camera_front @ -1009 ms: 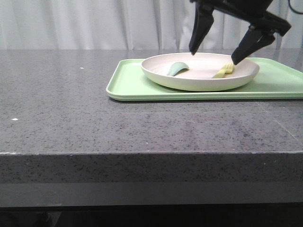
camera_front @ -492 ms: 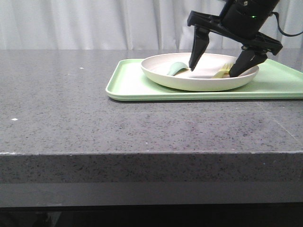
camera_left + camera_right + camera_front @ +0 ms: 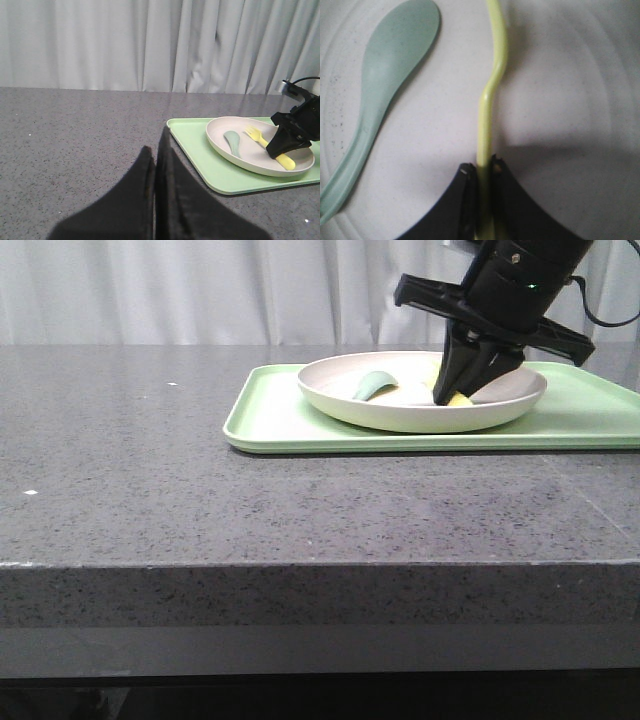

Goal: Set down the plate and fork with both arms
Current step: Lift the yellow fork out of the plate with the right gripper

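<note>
- My right gripper (image 3: 483,187) has its two dark fingers (image 3: 462,200) pressed against the fork (image 3: 489,112) handle, one on either side, with no gap I can make out.
- I see the fork edge-on: a thin pale-yellow strip running away from the fingers, kinking partway along, then curving out of frame.
- Beside it lies the spoon (image 3: 385,82), grey-green, bowl at the far end, handle slanting back toward the frame's corner; it's apart from the fork.
- Both sit on the plate (image 3: 580,100), cream-white, with faint concentric rings and the gripper's shadow across it.
</note>
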Robot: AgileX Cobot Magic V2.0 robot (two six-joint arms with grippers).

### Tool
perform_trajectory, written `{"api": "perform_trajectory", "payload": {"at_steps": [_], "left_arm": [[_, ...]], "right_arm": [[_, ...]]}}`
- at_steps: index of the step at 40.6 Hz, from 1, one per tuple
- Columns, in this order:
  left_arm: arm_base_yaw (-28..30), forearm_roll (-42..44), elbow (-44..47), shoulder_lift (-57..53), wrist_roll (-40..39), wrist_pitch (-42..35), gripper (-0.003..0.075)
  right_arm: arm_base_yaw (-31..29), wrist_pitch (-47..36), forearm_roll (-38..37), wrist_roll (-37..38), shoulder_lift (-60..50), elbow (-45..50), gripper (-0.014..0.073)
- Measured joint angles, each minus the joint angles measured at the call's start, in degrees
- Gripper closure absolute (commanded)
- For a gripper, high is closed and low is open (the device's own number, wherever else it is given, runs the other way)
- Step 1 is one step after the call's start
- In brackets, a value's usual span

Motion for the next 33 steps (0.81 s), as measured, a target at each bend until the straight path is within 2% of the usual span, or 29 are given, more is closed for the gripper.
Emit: {"api": "perform_trajectory", "payload": {"at_steps": [13,23,33], "left_arm": [[0.00,0.00,0.00,0.00,0.00,0.00,0.0738],[0.00,0.00,0.00,0.00,0.00,0.00,0.0738],[0.00,0.00,0.00,0.00,0.00,0.00,0.0738]], "right_arm": [[-1.56,1.11,0.00,0.00,-3.35,-0.24,0.0634],[-10.15,5.20,0.00,-3.79,-8.16,-1.59,0.0634],[-16.17,9.00,-0.53,-8.98,-5.71,-1.59,0.0631]]}}
